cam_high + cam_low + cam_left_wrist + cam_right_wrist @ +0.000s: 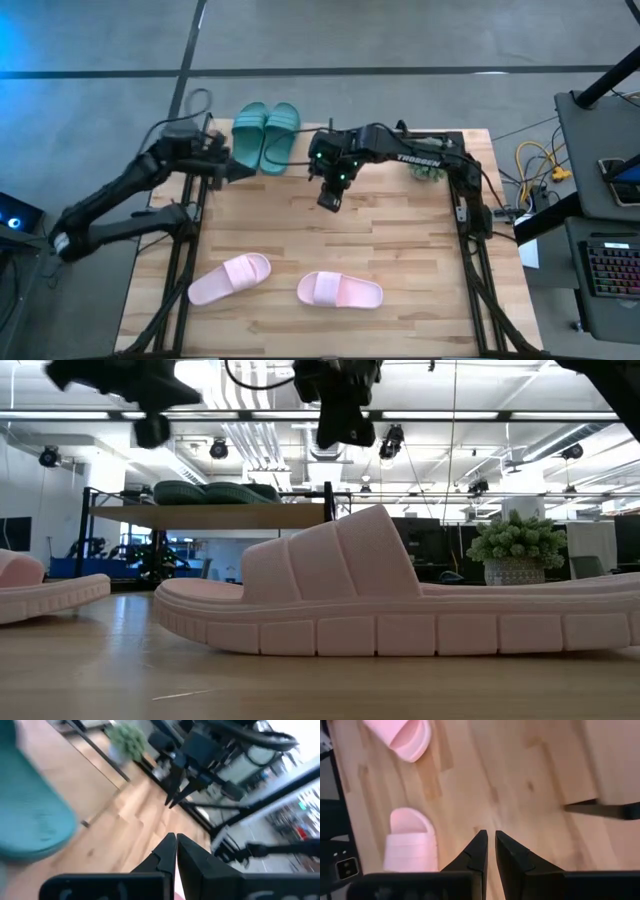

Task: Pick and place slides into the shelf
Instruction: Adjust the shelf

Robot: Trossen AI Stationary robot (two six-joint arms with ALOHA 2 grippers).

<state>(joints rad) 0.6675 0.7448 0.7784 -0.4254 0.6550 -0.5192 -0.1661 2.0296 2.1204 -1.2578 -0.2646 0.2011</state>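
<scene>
I am holding my right gripper above bare wood with its fingers nearly together and nothing between them; my left gripper is off to its side by the shelf, fingers likewise almost touching and empty. The teal pair is already lying side by side on the shelf's top board, just behind my right gripper. The two pink slides are lying well ahead of it, toward the table's near edge: one almost straight ahead, the other further toward my left arm. Judging the next step to be the nearer pink slide, I should be opening the fingers wide before descending, lining them across the strap, and closing on the strap rather than the flexible sole, so it hangs level for placing.
</scene>
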